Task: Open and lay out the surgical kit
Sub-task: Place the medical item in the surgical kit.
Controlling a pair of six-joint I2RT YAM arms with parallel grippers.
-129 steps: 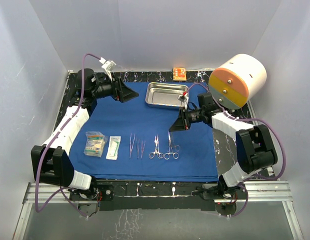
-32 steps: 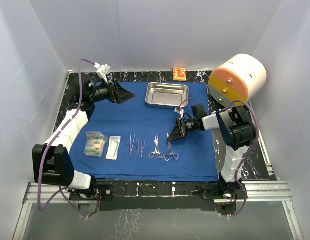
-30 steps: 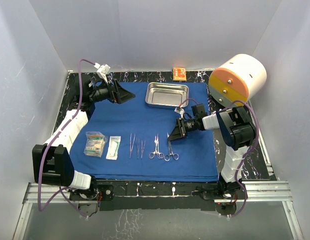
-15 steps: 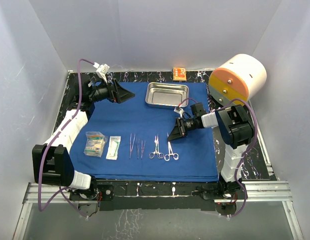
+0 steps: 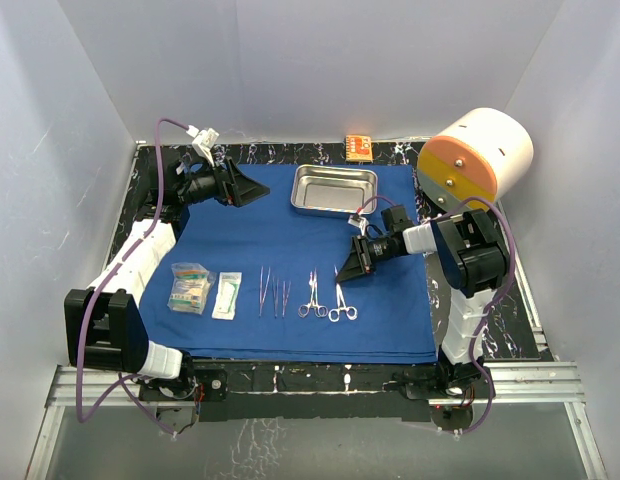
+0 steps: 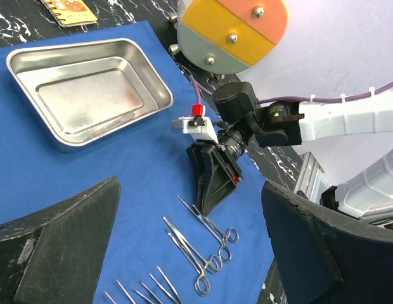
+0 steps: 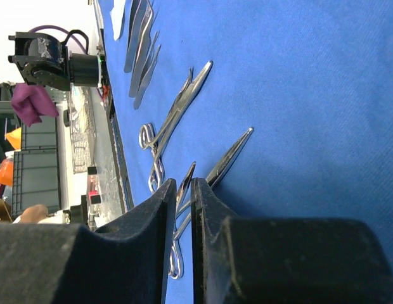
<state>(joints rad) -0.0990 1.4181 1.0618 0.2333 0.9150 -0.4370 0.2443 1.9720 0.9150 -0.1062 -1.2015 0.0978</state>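
Hovering at the tip of the rightmost clamp (image 5: 342,298), the right fingers (image 7: 152,221) are sitting almost pressed together, only a thin slit showing and nothing visibly pinched; likely they are nudging that clamp into line. The kit is lying open on the table (image 5: 280,152): the blue cloth (image 5: 290,240) is lying flat as a clean base, the tray (image 5: 335,210) is resting at its far edge, and packets (image 5: 190,287), forceps (image 5: 275,293) and clamps (image 5: 312,297) are sitting in a row along the near edge, easy to reach. The left fingers (image 6: 57,240) are hanging spread wide over the cloth's far left corner, clear of the work.
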